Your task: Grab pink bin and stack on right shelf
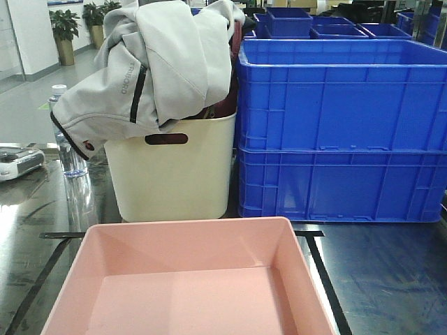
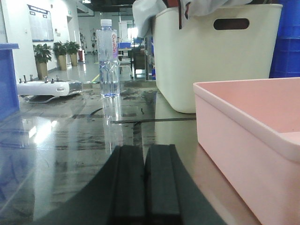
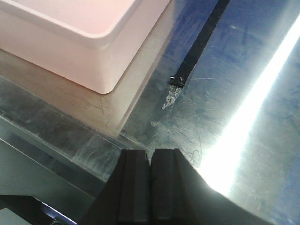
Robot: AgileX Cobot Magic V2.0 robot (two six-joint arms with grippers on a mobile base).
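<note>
The pink bin [image 1: 188, 279] rests flat on the dark glossy shelf top [image 1: 391, 279], inside the black tape lines [image 1: 325, 276]. In the left wrist view the bin [image 2: 248, 136] stands to the right of my left gripper [image 2: 145, 152], which is shut and empty, low over the shelf. In the right wrist view the bin's corner [image 3: 79, 37] lies up and left of my right gripper [image 3: 150, 154], which is shut and empty near the shelf's front edge [image 3: 56, 136]. Neither gripper touches the bin.
Behind the bin stand a cream handled basket [image 1: 174, 174] stuffed with a grey jacket [image 1: 154, 63] and two stacked blue crates [image 1: 342, 132]. A water bottle [image 2: 108, 61] and a white controller [image 2: 47, 88] sit at the left. A tape end [image 3: 178, 80] lies ahead of the right gripper.
</note>
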